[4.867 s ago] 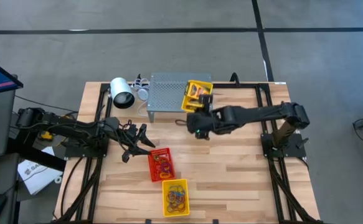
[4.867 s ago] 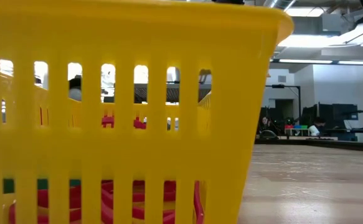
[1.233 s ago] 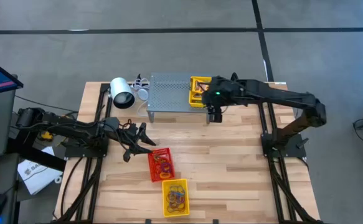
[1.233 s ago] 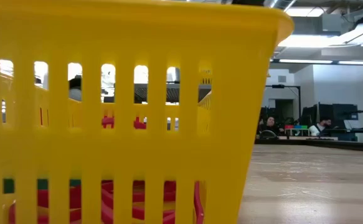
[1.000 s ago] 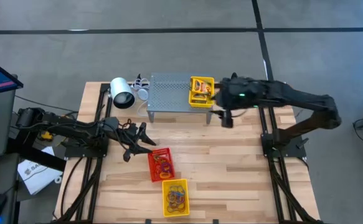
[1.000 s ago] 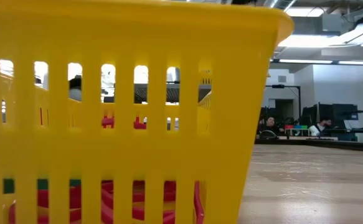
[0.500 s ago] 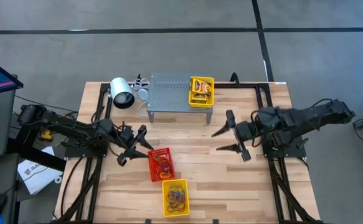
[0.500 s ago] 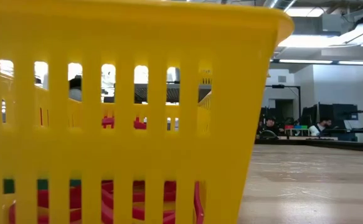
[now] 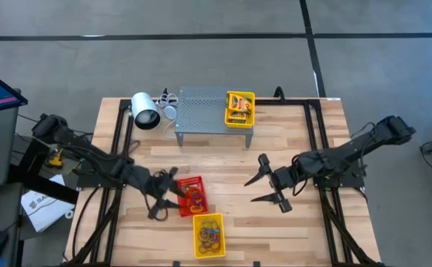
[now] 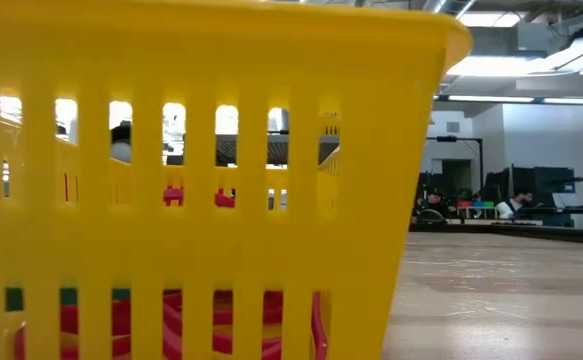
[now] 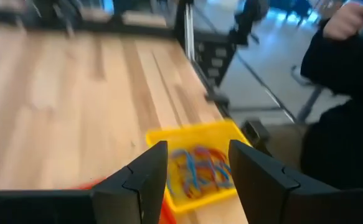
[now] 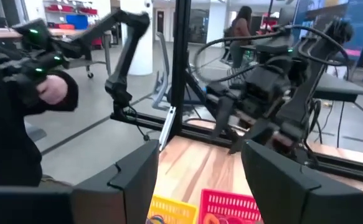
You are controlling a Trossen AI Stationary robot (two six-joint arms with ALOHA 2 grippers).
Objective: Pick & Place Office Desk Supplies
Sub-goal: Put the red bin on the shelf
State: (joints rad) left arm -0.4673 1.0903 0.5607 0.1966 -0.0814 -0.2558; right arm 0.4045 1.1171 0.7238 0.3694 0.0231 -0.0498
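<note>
Yellow tray fills the low view; overhead, both grippers (left, right) gape empty.

Yellow slotted tray fills foreground; red loops inside.

The left pincer reaches in from the left with fingers spread apart. The right pincer stretches in from the right, fingers also wide.

Overhead, table-level, two wrist views
</note>
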